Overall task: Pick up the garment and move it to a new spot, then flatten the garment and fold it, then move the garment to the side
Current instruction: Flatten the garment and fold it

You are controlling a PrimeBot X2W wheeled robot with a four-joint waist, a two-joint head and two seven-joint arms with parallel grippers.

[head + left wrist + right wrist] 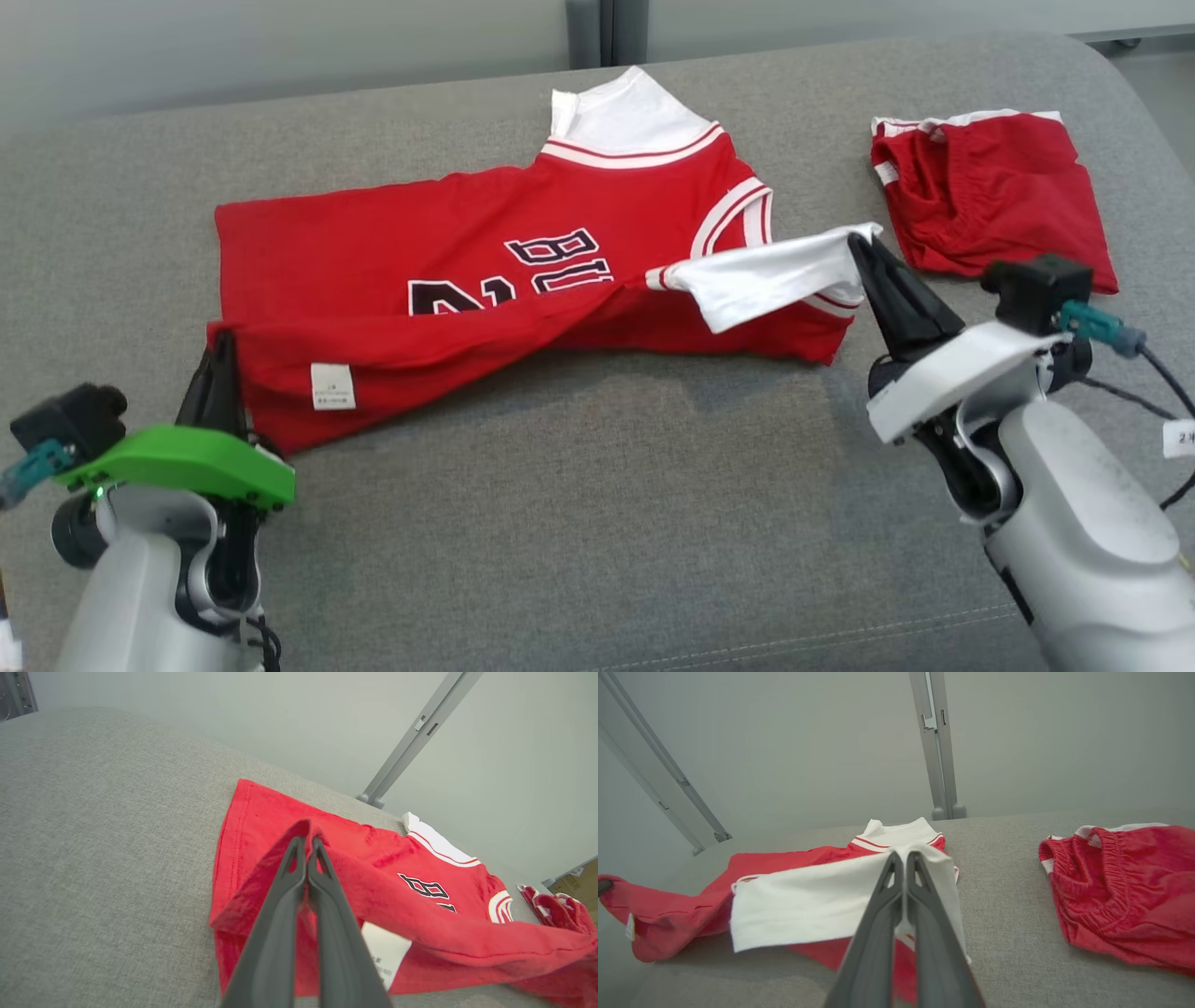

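The garment [448, 243] is a red jersey with white sleeves and dark lettering, spread across the grey cushion [597, 485]. Its near edge is lifted off the cushion at both ends. My left gripper [222, 343] is shut on the garment's red hem corner [306, 828] at the left, beside a white care label [332, 385]. At the right, my right gripper [857, 241] is shut on the edge of the white sleeve [775, 275], which hangs raised above the red body. In the right wrist view that sleeve [803, 900] drapes to the left of the closed fingers [887, 914].
Folded red shorts [994, 191] with white trim lie on the cushion at the right, close to my right gripper; they also appear as red shorts [1125, 886] in the right wrist view. A pale wall and a metal post [936, 742] stand behind the cushion. Cables [1153, 373] trail from the right wrist.
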